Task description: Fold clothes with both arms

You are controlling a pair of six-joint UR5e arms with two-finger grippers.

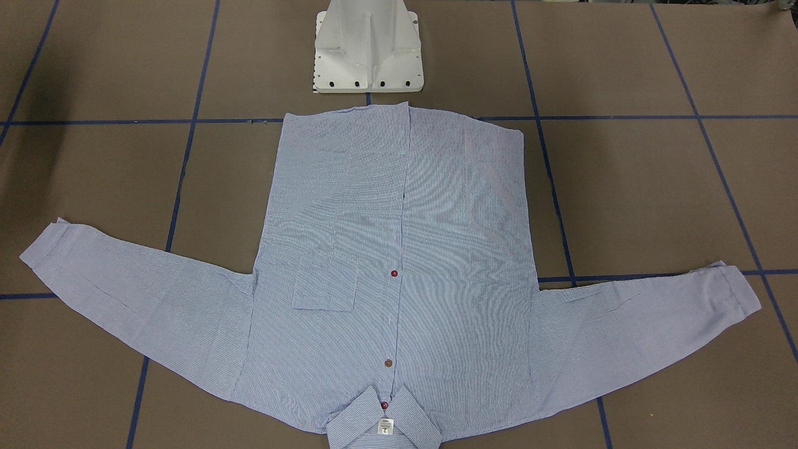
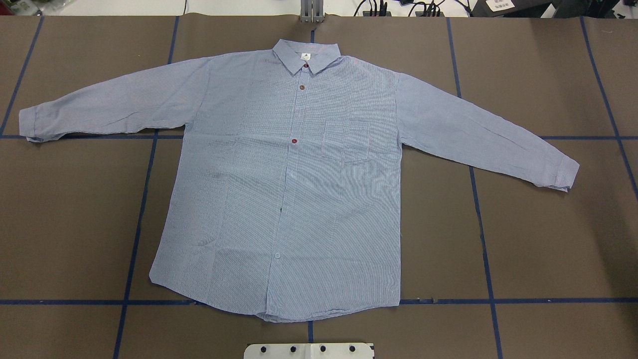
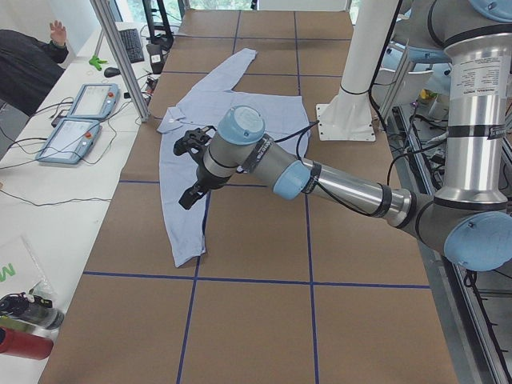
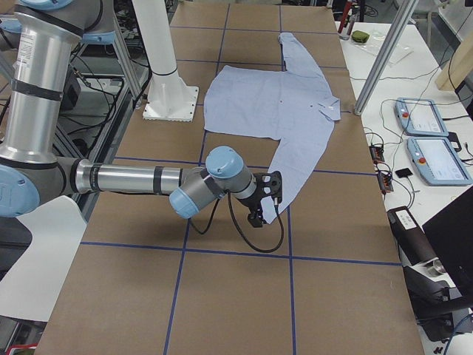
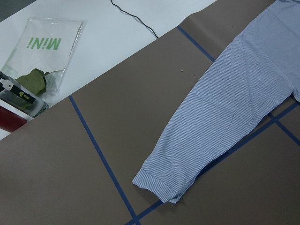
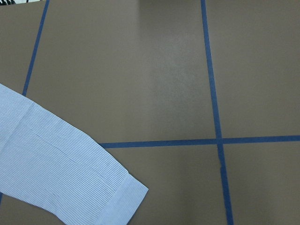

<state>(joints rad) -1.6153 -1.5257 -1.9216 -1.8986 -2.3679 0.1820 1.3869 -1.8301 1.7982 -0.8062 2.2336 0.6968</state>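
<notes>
Working out from the robot: you've got the white base at the near edge of the brown table, which is gridded w/ blue tape lines. Both arms show only in the side cams. There the left arm stretches out roughly level above the table toward its left end, w/ the left gripper angled downward. At the other end the right arm does likewise w/ the right gripper. From those angles you can tell both pairs of fingers are spread. Next out, the shirt lies flat, front up, in the table's middle, hem just beyond the base but apart from it. Approx mid-body you see the chest pocket on the robot's right of the placket, and dark red buttons running up the centre. Sleeves spread to both sides: the left cuff sits on a tape line, and the right cuff lies nearer the robot than the left one. At the table's far edge is the collar w/ its white label. Past the table, a white bench carries two pendants and a clear bag w/ green lettering.
</notes>
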